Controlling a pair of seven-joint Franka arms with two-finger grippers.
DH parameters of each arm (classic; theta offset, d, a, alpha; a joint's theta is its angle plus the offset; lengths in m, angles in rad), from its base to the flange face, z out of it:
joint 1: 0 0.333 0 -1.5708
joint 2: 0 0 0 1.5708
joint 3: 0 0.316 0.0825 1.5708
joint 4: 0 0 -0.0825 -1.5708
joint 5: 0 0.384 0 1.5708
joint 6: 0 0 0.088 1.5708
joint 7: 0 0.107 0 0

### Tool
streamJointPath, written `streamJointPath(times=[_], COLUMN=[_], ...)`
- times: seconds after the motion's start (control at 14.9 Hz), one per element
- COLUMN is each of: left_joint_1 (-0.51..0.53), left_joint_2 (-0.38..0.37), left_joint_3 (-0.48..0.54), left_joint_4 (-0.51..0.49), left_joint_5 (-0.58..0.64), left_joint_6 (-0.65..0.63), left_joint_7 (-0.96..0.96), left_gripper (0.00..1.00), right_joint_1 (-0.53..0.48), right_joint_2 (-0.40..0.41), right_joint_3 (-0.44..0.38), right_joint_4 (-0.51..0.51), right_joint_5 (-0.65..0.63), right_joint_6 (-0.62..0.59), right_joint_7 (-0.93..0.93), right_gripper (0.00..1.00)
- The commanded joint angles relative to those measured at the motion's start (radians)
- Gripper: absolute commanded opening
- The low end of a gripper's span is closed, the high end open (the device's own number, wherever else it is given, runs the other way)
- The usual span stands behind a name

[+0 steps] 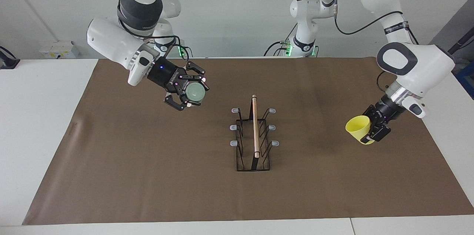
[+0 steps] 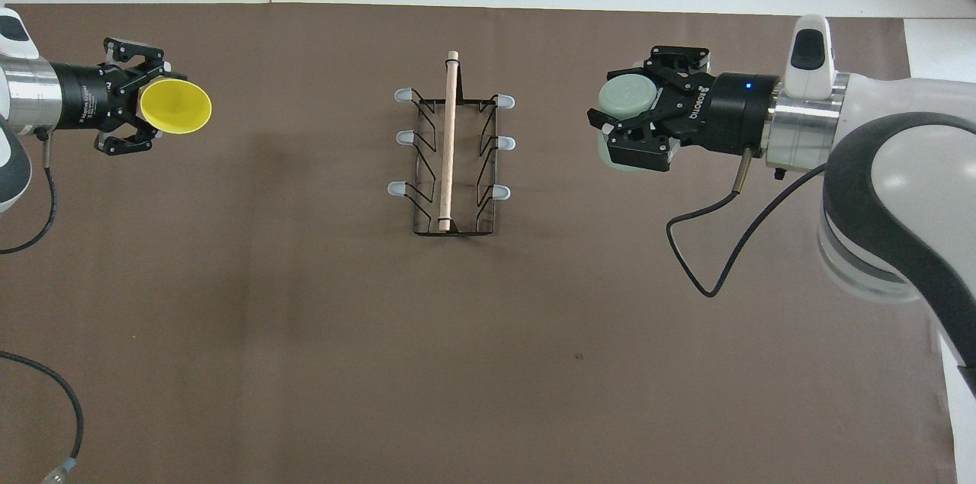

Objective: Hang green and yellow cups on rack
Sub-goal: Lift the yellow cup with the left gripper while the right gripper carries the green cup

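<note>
- Rack (image 1: 254, 137) stands mid-mat, rod handle running from the robots' edge toward the opposite edge, prongs sticking out toward both arms' ends; all six bare.
- Right gripper (image 1: 186, 94) clamped on green cup (image 1: 194, 92), in the air over the mat toward the right arm's end, cup tipped sideways, probably so its mouth can go over a prong.
- Left gripper (image 1: 374, 128) clamped on yellow cup (image 1: 359, 129), low over the mat near the left arm's end, mouth facing the rack for the same reason.
- Neither cup hung yet.

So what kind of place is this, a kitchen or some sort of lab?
Most likely a robotics lab, not a kitchen. Two white robot arms stand at a plain white table covered by a brown mat, with only a wire rack set out, against a bare wall with loose cables.
</note>
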Motion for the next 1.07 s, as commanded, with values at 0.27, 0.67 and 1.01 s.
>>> streamJointPath(times=[0.27, 0.67, 1.01], left_joint_1=[-0.11, -0.252, -0.373], left_joint_2=[-0.066, -0.09, -0.115], left_joint_3=[0.013, 0.013, 0.013], left_joint_4=[-0.01, -0.016, -0.021], left_joint_5=[0.32, 0.676, 0.901], left_joint_6=[0.044, -0.004, -0.109], left_joint_7=[-0.06, -0.29, -0.497], left_gripper=[0.0, 0.0, 0.0], right_joint_1=[0.011, 0.176, 0.209], right_joint_2=[-0.077, -0.01, 0.045], right_joint_3=[0.008, 0.008, 0.008], right_joint_4=[-0.24, -0.309, -0.306], right_joint_5=[0.586, 1.003, 1.119], right_joint_6=[-0.003, 0.049, 0.058], right_joint_7=[-0.488, -0.861, -0.981], right_gripper=[0.0, 0.0, 0.0])
